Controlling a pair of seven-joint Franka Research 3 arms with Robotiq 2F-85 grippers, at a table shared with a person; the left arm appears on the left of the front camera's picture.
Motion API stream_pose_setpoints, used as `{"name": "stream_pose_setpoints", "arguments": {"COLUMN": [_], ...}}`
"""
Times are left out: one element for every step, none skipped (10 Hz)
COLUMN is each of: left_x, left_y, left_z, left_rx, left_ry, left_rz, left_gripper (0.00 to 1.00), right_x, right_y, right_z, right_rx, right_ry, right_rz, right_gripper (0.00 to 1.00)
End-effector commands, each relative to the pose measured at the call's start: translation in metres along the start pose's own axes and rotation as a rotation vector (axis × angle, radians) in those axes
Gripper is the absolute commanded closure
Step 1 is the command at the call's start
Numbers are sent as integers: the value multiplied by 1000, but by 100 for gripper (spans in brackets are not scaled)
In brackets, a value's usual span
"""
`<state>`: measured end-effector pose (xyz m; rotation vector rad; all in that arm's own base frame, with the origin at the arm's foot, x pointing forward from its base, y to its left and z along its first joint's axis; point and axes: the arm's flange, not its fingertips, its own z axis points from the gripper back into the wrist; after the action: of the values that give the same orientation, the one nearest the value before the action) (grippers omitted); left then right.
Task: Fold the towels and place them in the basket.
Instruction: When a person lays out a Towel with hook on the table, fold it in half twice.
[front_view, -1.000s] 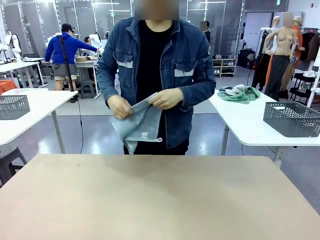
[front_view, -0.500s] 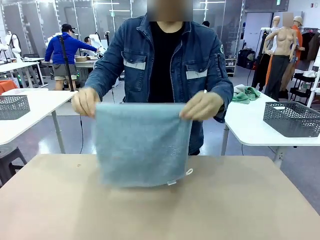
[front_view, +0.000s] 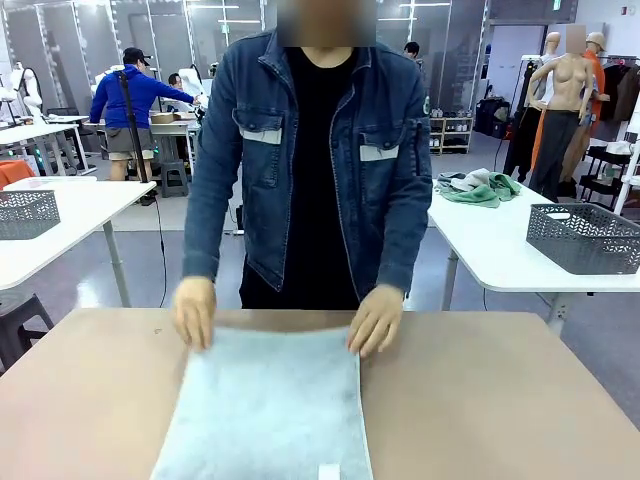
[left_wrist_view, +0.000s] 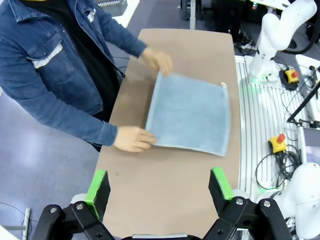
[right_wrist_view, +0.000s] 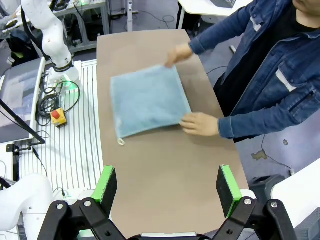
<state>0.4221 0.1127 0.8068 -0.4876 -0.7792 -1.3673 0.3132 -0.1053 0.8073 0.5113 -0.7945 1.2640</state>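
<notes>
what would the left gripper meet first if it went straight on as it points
Probably the light blue towel; nothing else lies ahead of the open left gripper, though depth is unclear.

Front view close and low across table (front_view: 500, 400) toward person (front_view: 320, 150), both wrist views high above, all sharing the towel (front_view: 265, 400)

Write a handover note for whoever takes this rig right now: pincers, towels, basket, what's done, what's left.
Pincers: left pincer and right pincer both open, empty, above the table.
Towels: light blue towel spread flat on the table, the person's hands on its far corners; green towel heaped on the white side table, near a grey basket.
Done: blue towel laid out.
Left: fold both towels, place them in the basket.
</notes>
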Motion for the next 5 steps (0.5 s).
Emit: {"name": "stream_pose_setpoints", "arguments": {"left_x": [1,1,1,1,1], "left_y": [-1,-1,-1,-1,-1], "left_z": [0,0,0,0,0], "left_rx": [1,1,1,1,1], "left_ry": [-1,-1,-1,-1,-1], "left_rz": [-2,-2,-2,-2,-2], "left_gripper": [0,0,0,0,0], "right_x": [1,1,1,1,1], "right_y": [0,0,0,0,0], "right_z": [0,0,0,0,0], "right_rx": [-6,-6,-6,-6,-6], "right_ry": [-3,-3,-3,-3,-3], "right_rz": [0,0,0,0,0], "right_gripper": [0,0,0,0,0]}}
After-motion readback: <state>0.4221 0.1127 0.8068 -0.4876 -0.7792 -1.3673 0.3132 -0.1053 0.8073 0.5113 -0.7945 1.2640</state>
